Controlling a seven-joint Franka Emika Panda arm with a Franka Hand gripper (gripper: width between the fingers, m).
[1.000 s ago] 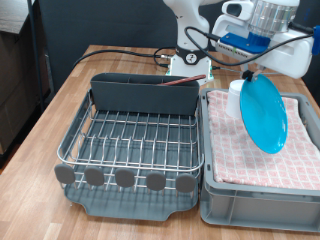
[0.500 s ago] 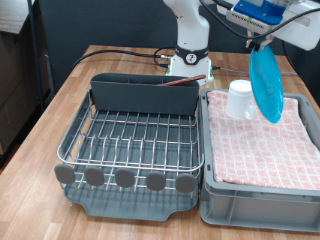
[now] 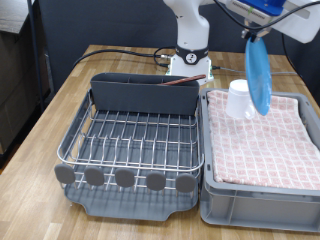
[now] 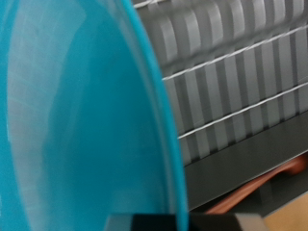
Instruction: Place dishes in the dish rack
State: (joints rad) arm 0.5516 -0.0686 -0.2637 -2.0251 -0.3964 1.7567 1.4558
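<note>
My gripper [image 3: 253, 37] is shut on the rim of the round light-blue plate [image 3: 258, 76] and holds it upright and edge-on in the air, above the far end of the grey crate. The plate fills most of the wrist view [image 4: 77, 115], with the rack's wires [image 4: 231, 87] behind it. The small white mug [image 3: 239, 98] stands on the pink-checked cloth, just below the plate. The dish rack [image 3: 135, 140] sits to the exterior view's left of the crate. A reddish-brown wooden spoon [image 3: 181, 82] lies in its grey cutlery bin [image 3: 140, 92].
The grey crate lined with pink-checked cloth [image 3: 265, 150] stands at the exterior view's right. Round grey discs [image 3: 125, 178] line the rack's near edge. The robot base [image 3: 188, 55] and black cables [image 3: 120, 50] are on the wooden table behind the rack.
The plate has been raised higher above the crate and turned from face-on to edge-on. It has moved up and slightly to the exterior view's left with the gripper.
</note>
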